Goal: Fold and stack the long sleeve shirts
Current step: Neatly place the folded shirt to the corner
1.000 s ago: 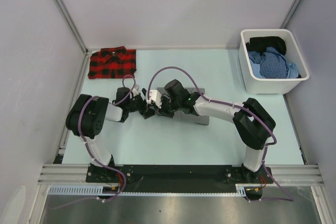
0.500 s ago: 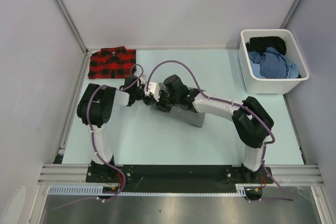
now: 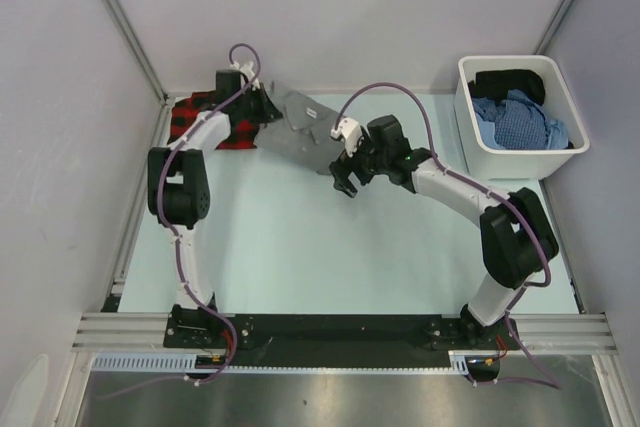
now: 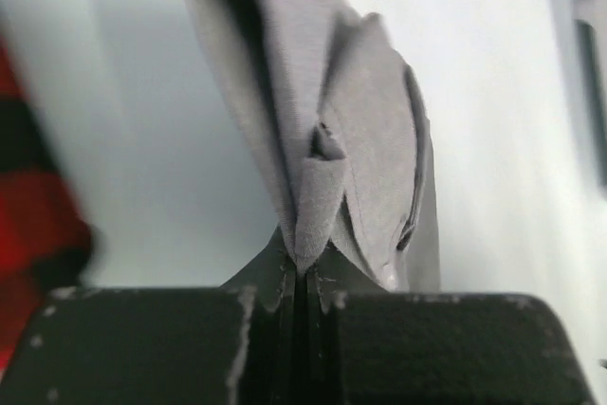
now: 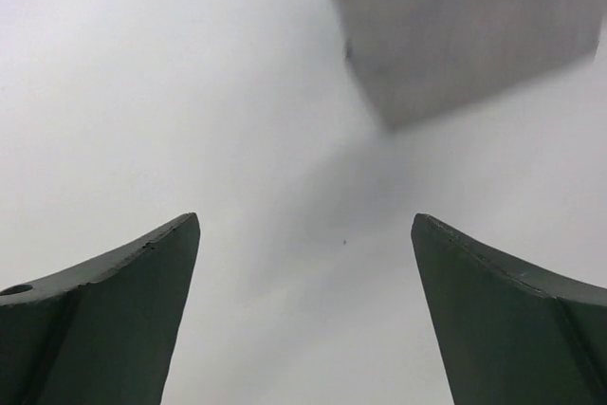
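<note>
The grey long sleeve shirt [image 3: 300, 129], folded, hangs lifted at the back left of the table, and one edge of it is pinched in my left gripper [image 3: 265, 107], which is shut. In the left wrist view the grey cloth [image 4: 346, 111] rises from the closed jaws of that gripper [image 4: 305, 267]. The red-and-black plaid shirt [image 3: 192, 117] lies folded beneath the left arm, partly hidden, and shows as a blur [image 4: 28, 215] at the wrist view's left edge. My right gripper [image 3: 344, 185] is open and empty, just right of the grey shirt. Its view shows the shirt's corner [image 5: 455, 26] beyond the spread fingers [image 5: 123, 310].
A white bin [image 3: 470, 137] at the back right holds blue and black clothes [image 3: 520, 117]. Pale walls and metal posts close off the back and both sides. The arms' base rail [image 3: 330, 332] runs along the near edge.
My left gripper shut on the grey shirt and carried it from mid-table toward the back left, to just right of the plaid shirt. My right gripper opened, let the shirt go and drew back right.
</note>
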